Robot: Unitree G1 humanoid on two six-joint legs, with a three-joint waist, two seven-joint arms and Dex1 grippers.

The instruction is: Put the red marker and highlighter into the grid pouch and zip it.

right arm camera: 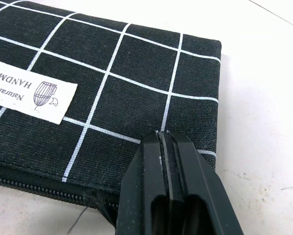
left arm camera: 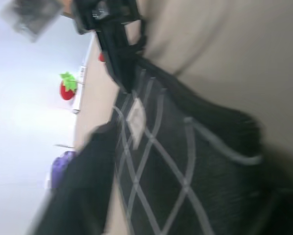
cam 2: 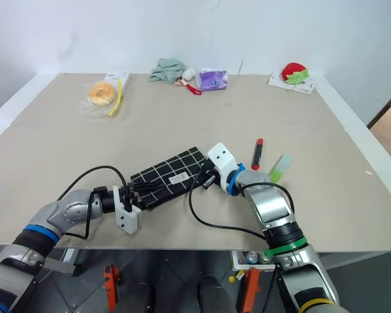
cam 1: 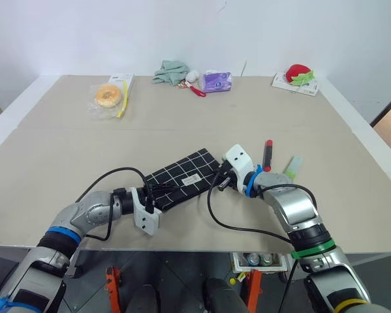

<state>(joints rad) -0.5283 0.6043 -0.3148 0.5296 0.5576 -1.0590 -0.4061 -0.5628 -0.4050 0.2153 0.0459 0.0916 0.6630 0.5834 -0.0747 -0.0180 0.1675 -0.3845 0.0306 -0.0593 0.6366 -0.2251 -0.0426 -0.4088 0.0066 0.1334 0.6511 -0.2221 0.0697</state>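
Black fabric crossed with white grid lines, the grid pouch [cam 1: 182, 178] lies flat and slantwise on the beige counter [cam 1: 64, 150], near the front edge, its small white label [right arm camera: 31, 95] facing up and its zipper [right arm camera: 36, 188] running along the near long side. The right hand [right arm camera: 163, 142] has its two black fingers clenched together at the pouch's right end, where the zipper finishes; whether they pinch the pull cannot be told. The left hand [cam 1: 157, 193] sits at the pouch's opposite, near-left corner, fingers [left arm camera: 82, 196] against the fabric, though whether it is grasping or loose cannot be told. Just right of the right hand, the red marker [cam 1: 267, 154] and the highlighter [cam 1: 293, 167] lie side by side on the counter, outside the pouch.
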